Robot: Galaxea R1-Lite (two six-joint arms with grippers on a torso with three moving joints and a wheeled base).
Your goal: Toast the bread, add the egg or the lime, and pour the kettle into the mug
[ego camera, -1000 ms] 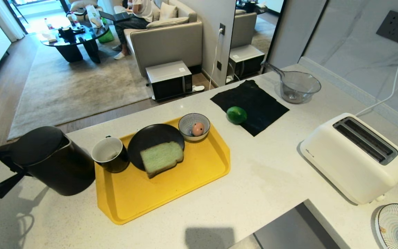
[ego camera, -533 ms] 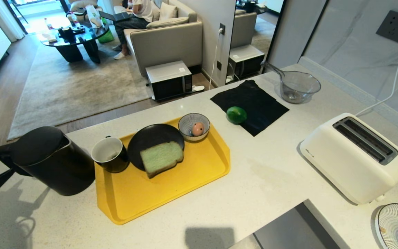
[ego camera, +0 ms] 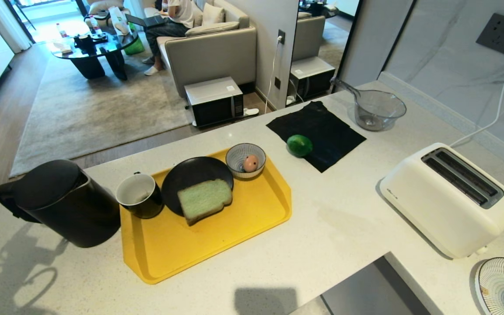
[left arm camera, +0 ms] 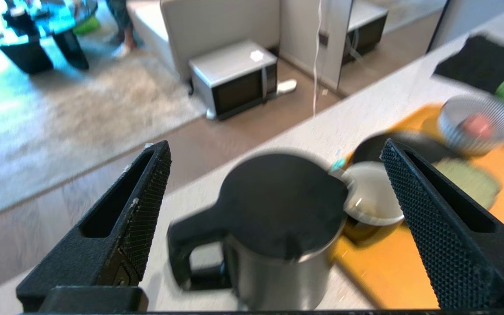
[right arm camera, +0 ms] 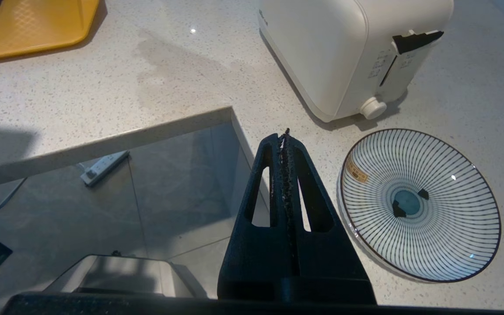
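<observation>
The black kettle (ego camera: 59, 201) stands on the counter left of the yellow tray (ego camera: 217, 245). On the tray are the black mug (ego camera: 140, 195), the green bread (ego camera: 204, 199) on a black plate (ego camera: 190, 173), and the egg (ego camera: 250, 163) in a striped bowl (ego camera: 234, 155). The lime (ego camera: 299, 145) lies on a black cloth (ego camera: 322, 127). My left gripper (left arm camera: 274, 144) hangs open and empty above the kettle (left arm camera: 278, 205), well apart from it, with the handle towards one finger and the mug (left arm camera: 372, 192) beyond. My right gripper (right arm camera: 285, 133) is shut, parked off the counter's edge.
A white toaster (ego camera: 451, 199) stands at the right with a striped plate (right arm camera: 420, 203) beside it. A glass bowl (ego camera: 379, 109) sits at the back. The counter has a notch in its front edge. A person sits on a sofa far behind.
My left gripper has pulled almost out of the head view at the lower left; only a fingertip and its shadow on the counter remain. Nothing on the counter has moved.
</observation>
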